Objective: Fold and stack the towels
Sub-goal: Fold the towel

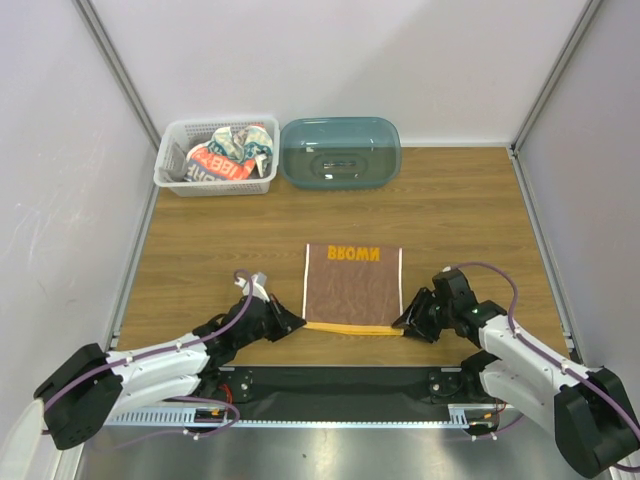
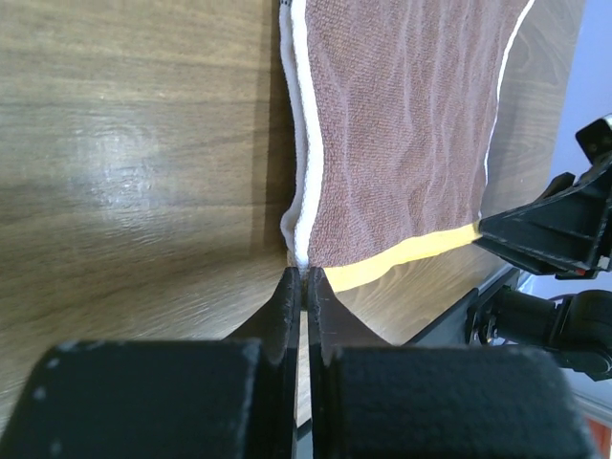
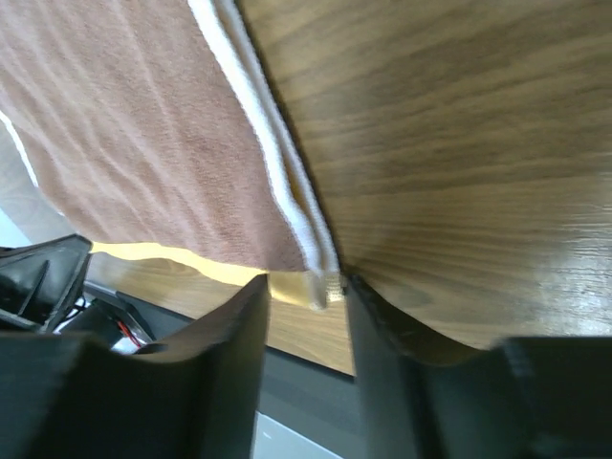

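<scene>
The brown towel (image 1: pixel 352 288) lies flat on the table, with orange lettering at its far edge and an orange band at its near edge. My left gripper (image 1: pixel 296 323) sits at its near left corner; in the left wrist view (image 2: pixel 304 275) the jaws are pinched on that corner of the towel (image 2: pixel 402 143). My right gripper (image 1: pixel 404 326) is at the near right corner; in the right wrist view (image 3: pixel 306 285) it is open, with the towel's corner (image 3: pixel 320 287) between its fingers. The white towel with printed letters (image 1: pixel 222 158) lies crumpled in the basket, with greyish cloth (image 1: pixel 252 140) beside it.
The white lattice basket (image 1: pixel 170 165) stands at the back left. The translucent teal tub (image 1: pixel 340 152) stands upright to its right. A black strip (image 1: pixel 340 380) runs along the table's near edge between the arm bases. Walls enclose the table on the left, right and back.
</scene>
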